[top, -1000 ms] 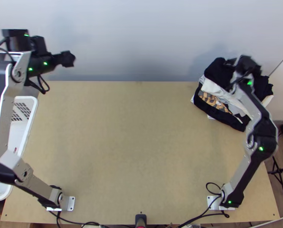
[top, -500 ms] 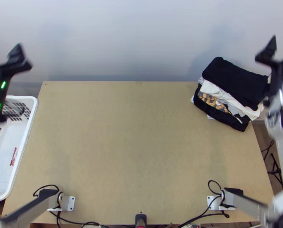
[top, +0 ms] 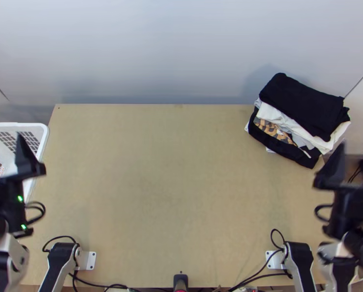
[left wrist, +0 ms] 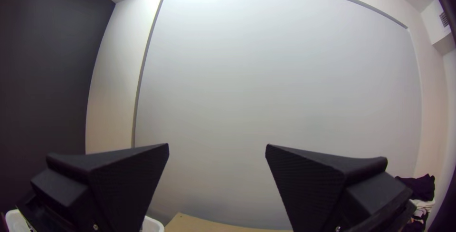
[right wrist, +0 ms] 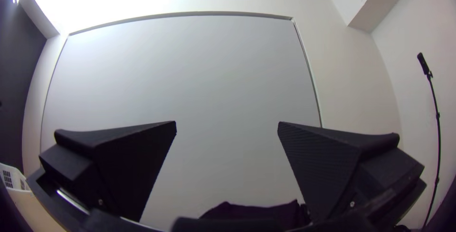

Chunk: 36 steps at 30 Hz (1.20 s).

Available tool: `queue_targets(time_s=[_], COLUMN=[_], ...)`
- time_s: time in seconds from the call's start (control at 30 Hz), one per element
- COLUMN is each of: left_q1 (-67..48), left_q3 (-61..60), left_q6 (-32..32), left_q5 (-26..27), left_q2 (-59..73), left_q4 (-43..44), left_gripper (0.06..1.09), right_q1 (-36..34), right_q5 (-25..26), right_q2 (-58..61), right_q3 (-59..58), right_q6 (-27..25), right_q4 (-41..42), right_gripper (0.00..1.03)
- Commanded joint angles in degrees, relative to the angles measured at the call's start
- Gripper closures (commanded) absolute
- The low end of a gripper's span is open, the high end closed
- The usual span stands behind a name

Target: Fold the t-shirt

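Since the black garment (top: 303, 102) lies flat and folded on top of the clothes pile (top: 284, 119), folding looks done and so does stacking, best guess. Neck and sleeves can't be made out, so can't confirm it's the shirt meant by the task. Pile sits at the desk's (top: 171, 180) far right corner; white cloth, a patterned cloth (top: 274, 130) and more black cloth under the top piece. Edges a bit uneven, layers fanned out toward the near side. Nothing obvious left to fold; at most tidy the stack or park the arms, judging from this.

Right gripper (right wrist: 227, 121): fingers wide apart, no cloth between them. In the top view it's off the desk's right edge, on the near side of the pile, near the black garment but not touching. Left gripper (left wrist: 217, 145): also spread, holding nothing, well apart from the garment, across the desk on the left by the white laundry basket (top: 44, 141). Both point toward the far wall (top: 171, 53).
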Motion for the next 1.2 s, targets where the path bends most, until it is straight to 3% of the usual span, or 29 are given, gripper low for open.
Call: queue_targets(time_s=[0.0, 0.13, 0.37, 0.5, 0.6, 0.67, 1.17], left_q1=[0.35, 0.0, 1.58, 4.48, 6.68, 7.82, 7.91], left_q3=[-17.24, -25.5, -35.17, -41.5, -43.61, -43.69, -43.69], left_q6=[-0.73, -0.64, 0.06, -0.99, -1.7, -3.89, -2.93], left_q5=[-0.27, 0.34, -0.1, -0.18, 0.08, 0.17, 0.34], left_q2=[-15.34, -23.07, -22.9, -22.9, -22.63, -22.72, -22.72], left_q4=[1.38, 2.08, 2.35, 2.43, 2.43, 2.7, 2.79], left_gripper=[0.1, 0.1, 0.1, 0.1, 0.1, 0.1, 0.1], right_q1=[0.57, 0.4, 0.49, 2.51, 1.89, 1.54, 1.8], right_q5=[-0.65, 0.76, 0.67, 0.76, 0.85, 0.76, 0.76], right_q2=[-17.41, -17.32, -17.32, -17.24, -16.88, -16.97, -17.06], right_q3=[-14.1, -17.0, -28.77, -28.95, -28.6, -28.6, -28.6], right_q6=[-1.31, -0.6, -1.57, 0.19, 7.31, 7.31, 7.22], right_q4=[-4.38, -5.79, -4.38, -16.07, -26.09, -26.09, -25.92], right_gripper=[0.03, 0.03, 0.03, 0.03, 0.03, 0.03, 0.03])
